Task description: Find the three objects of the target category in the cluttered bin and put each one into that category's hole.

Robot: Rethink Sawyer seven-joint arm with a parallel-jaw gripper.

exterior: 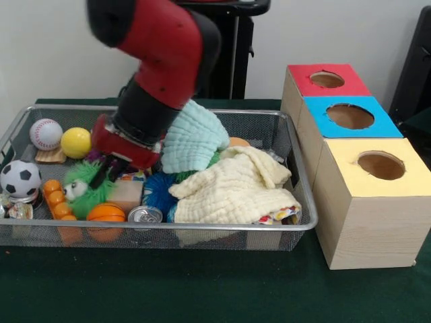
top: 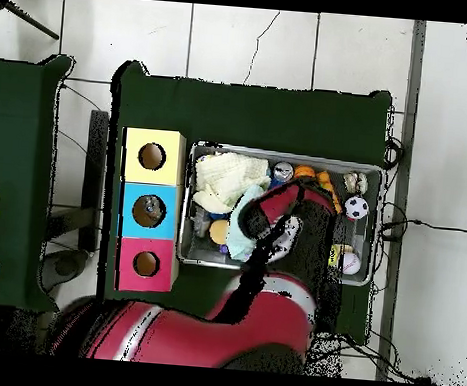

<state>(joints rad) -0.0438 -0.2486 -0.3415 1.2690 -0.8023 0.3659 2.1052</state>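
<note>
My gripper (exterior: 111, 173) is down inside the wire bin (exterior: 222, 227), open, its dark fingers (exterior: 101, 176) just over a green fuzzy toy (exterior: 86, 190) and a wooden block (exterior: 126, 194). Nothing is held between them. To the left lie a baseball (exterior: 46, 133), a yellow ball (exterior: 76, 142) and a soccer ball (exterior: 20, 178). An orange basketball (exterior: 106, 212) and a can (exterior: 145, 215) sit at the front wall. In the overhead view the red arm (top: 285, 220) covers the bin's middle and hides the gripper; the soccer ball (top: 356, 208) shows at the right.
A mint cloth (exterior: 193, 138) and a cream cloth (exterior: 236, 188) fill the bin's right half, over a blue fuzzy ball (exterior: 158, 188). Orange beads (exterior: 57, 198) lie at the left. Right of the bin stand three boxes with holes: red (exterior: 326, 81), blue (exterior: 350, 116), yellow (exterior: 380, 165).
</note>
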